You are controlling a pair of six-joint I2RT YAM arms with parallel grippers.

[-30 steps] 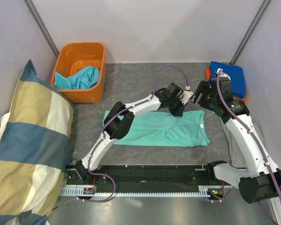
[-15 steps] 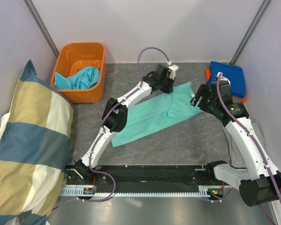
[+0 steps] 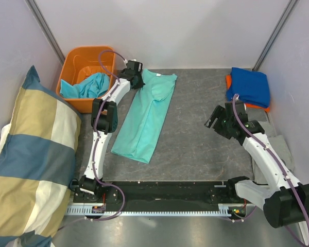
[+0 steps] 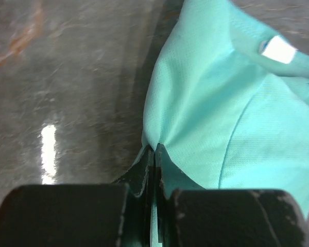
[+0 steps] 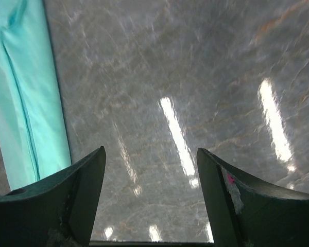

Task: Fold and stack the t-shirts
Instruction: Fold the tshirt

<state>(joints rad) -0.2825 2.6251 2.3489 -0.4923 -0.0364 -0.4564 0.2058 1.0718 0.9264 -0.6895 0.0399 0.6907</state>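
Note:
A mint-teal t-shirt (image 3: 147,116) lies folded lengthwise, stretched from the far left of the table toward the near middle. My left gripper (image 3: 135,76) is shut on its far edge beside the orange bin; in the left wrist view the jaws (image 4: 155,150) pinch a fold of the mint-teal t-shirt (image 4: 221,113). My right gripper (image 3: 212,119) hangs open over bare table, nothing between its fingers; its wrist view shows the shirt's edge (image 5: 26,98) at the left. A folded royal blue t-shirt (image 3: 250,86) lies on an orange one (image 3: 229,81) at the far right. A turquoise t-shirt (image 3: 87,85) is bunched in the bin.
The orange bin (image 3: 105,100) stands at the far left corner. A big blue-and-cream pillow (image 3: 31,159) leans along the left side. A grey cloth (image 3: 273,149) lies at the right under my right arm. Grey walls close in the table.
My left gripper has dragged the mint-teal t-shirt from the table's middle to the far left, swinging it from crosswise to lengthwise. My right gripper has come down and a little nearer, open.

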